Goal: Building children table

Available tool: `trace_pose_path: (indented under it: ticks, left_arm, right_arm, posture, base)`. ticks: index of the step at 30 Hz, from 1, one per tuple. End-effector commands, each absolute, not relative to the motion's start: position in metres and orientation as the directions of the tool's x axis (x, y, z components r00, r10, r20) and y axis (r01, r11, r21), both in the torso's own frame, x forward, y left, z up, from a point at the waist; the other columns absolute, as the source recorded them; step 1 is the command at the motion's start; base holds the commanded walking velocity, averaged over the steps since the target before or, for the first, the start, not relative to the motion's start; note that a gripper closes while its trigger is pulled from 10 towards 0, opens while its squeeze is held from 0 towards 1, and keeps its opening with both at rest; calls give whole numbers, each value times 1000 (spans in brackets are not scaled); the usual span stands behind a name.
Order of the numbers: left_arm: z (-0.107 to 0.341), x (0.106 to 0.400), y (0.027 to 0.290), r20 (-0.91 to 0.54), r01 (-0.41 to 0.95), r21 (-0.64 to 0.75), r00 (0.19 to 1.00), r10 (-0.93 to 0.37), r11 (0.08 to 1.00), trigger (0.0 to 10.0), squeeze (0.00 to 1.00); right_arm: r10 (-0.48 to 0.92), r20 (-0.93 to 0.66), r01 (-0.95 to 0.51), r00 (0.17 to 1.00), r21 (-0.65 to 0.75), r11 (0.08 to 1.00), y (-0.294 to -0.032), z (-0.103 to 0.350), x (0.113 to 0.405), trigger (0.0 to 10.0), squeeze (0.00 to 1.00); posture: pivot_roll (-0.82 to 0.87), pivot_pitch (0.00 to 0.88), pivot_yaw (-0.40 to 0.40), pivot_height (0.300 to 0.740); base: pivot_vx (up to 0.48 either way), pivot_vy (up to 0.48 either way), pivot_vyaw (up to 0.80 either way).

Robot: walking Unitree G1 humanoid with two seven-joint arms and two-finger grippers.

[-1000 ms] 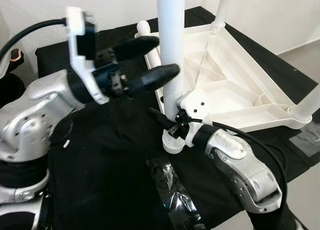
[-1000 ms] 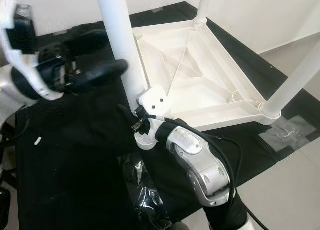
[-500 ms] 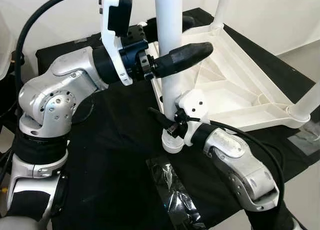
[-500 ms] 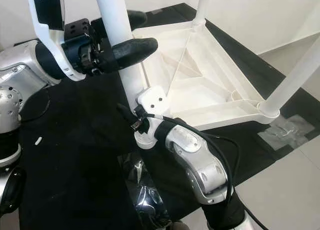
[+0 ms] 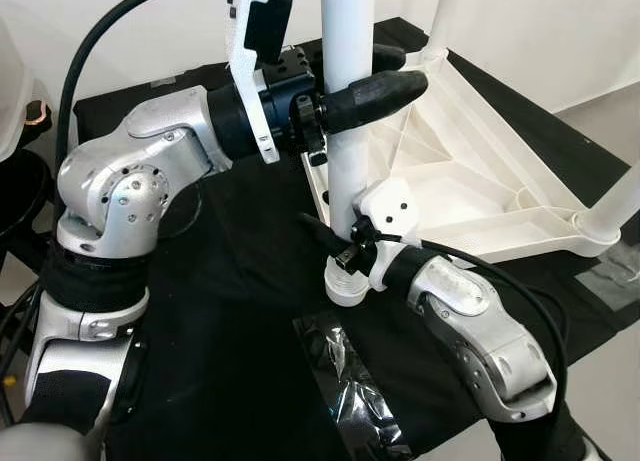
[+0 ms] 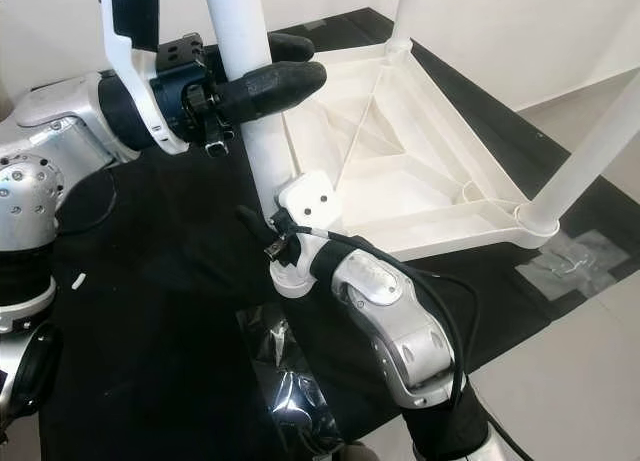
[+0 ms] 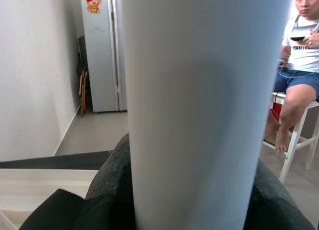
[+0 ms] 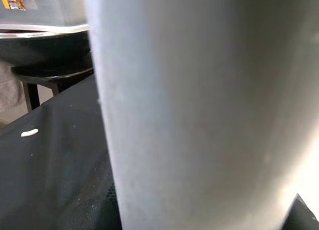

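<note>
Your left claw (image 5: 365, 76) has now closed around the table leg (image 5: 345, 121); right claw (image 5: 335, 243) pinches its base, steadying for seating.

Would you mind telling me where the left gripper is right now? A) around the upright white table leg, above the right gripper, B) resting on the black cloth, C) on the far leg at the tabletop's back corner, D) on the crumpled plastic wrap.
A: the left gripper has one black finger on each side of the upright white table leg, higher up than the right gripper at its base.
</note>
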State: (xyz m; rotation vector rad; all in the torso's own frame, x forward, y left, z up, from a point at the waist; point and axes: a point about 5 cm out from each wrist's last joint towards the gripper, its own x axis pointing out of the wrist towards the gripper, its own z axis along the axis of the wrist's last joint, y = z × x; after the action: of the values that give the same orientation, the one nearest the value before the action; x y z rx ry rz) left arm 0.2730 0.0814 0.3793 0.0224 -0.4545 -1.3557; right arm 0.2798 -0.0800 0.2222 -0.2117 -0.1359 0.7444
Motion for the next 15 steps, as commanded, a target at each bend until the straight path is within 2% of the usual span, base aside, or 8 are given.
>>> trace_pose_path:
  ticks: [1, 5, 6, 12, 15]
  left_arm:
    - [377, 266, 81, 275, 942, 283, 99, -956, 179, 0, 0]
    - [377, 267, 90, 272, 941, 288, 100, -957, 180, 0, 0]
    - [377, 268, 91, 271, 940, 289, 100, -957, 180, 0, 0]
    - [380, 274, 85, 271, 942, 285, 99, -958, 178, 0, 0]
    - [381, 277, 79, 269, 945, 279, 94, -959, 171, 0, 0]
  right_arm:
    - [683, -69, -680, 727, -204, 704, -78, 197, 281, 10000, 0]
    - [684, -60, -679, 727, -210, 703, -79, 199, 282, 10000, 0]
    - [695, -53, -689, 717, -204, 696, -80, 200, 282, 10000, 1000]
    - [737, -3, -720, 676, -217, 659, -85, 213, 286, 10000, 1000]
    - [803, 17, -767, 596, -284, 576, -95, 231, 294, 10000, 1000]
  posture:
    - [9, 192, 48, 740]
    - [7, 192, 50, 740]
    - [8, 191, 49, 740]
    - [6, 191, 51, 740]
    - [7, 188, 54, 740]
  base:
    - [0, 0, 0]
    - [0, 0, 0]
    - [0, 0, 0]
    - [0, 0, 0]
    - [0, 0, 0]
